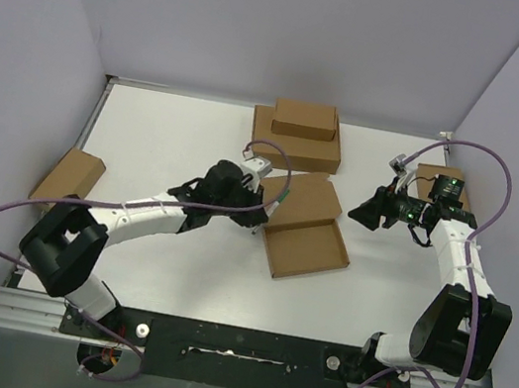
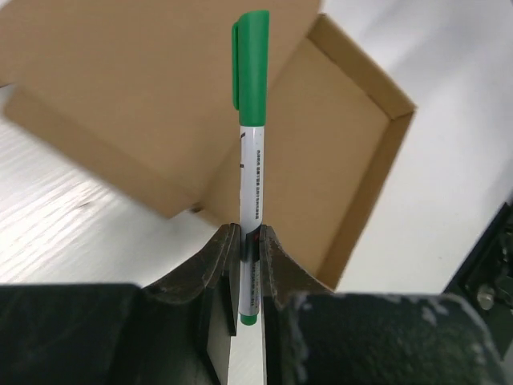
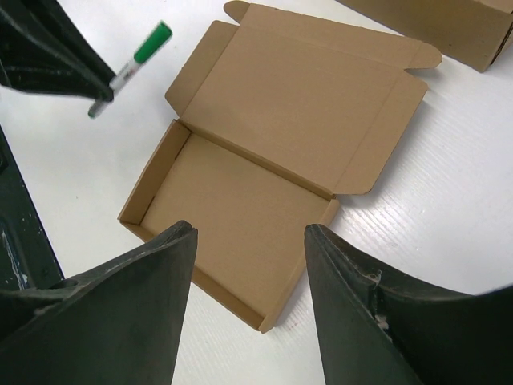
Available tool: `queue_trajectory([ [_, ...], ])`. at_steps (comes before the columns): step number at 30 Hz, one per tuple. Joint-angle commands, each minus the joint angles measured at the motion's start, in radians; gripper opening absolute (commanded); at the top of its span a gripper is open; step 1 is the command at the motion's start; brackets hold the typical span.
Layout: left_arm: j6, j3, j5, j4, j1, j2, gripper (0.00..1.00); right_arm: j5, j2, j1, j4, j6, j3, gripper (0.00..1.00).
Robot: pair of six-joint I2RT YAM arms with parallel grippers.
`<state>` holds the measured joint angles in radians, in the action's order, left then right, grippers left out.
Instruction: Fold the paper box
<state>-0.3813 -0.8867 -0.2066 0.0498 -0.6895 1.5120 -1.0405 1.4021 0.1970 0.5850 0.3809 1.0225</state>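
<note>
Green pen (image 2: pixel 250 152) in left end effector (image 2: pixel 250 241), right end effector (image 3: pixel 248 233) wide, facing box (image 3: pixel 280 104)

The brown paper box (image 3: pixel 272 152) lies open on the white table (image 3: pixel 449 233), its tray walls standing up, its lid tipped back with side flaps and little tabs spread out, maybe not quite flat.

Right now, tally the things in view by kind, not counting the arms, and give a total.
Open brown corrugated cardboard mailer box: 1
Closed plain brown cardboard boxes: 4
Green-capped white marker pen: 1
Total: 6
</note>
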Motion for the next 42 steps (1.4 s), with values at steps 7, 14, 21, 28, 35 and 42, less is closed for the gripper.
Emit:
queue_trajectory([
  [7, -0.064, -0.278, -0.015, 0.017, -0.162, 0.305, 0.00, -0.032, -0.029, 0.016, -0.020, -0.011, -0.002, 0.57],
  [14, -0.054, -0.391, 0.023, -0.069, -0.203, 0.429, 0.02, -0.033, -0.031, 0.020, -0.020, -0.010, -0.001, 0.57],
  [21, -0.051, -0.416, 0.063, -0.119, -0.224, 0.453, 0.20, -0.035, -0.029, 0.023, -0.019, -0.010, -0.001, 0.58],
  [28, -0.051, -0.414, 0.094, -0.138, -0.223, 0.411, 0.43, -0.036, -0.031, 0.026, -0.019, -0.010, -0.001, 0.60],
  [35, -0.059, -0.335, 0.113, -0.062, -0.225, 0.287, 0.45, -0.039, -0.032, 0.029, -0.019, -0.010, -0.002, 0.61],
  [42, 0.006, -0.169, 0.261, 0.037, -0.224, 0.080, 0.59, -0.046, -0.031, 0.030, -0.020, -0.008, -0.005, 0.61],
])
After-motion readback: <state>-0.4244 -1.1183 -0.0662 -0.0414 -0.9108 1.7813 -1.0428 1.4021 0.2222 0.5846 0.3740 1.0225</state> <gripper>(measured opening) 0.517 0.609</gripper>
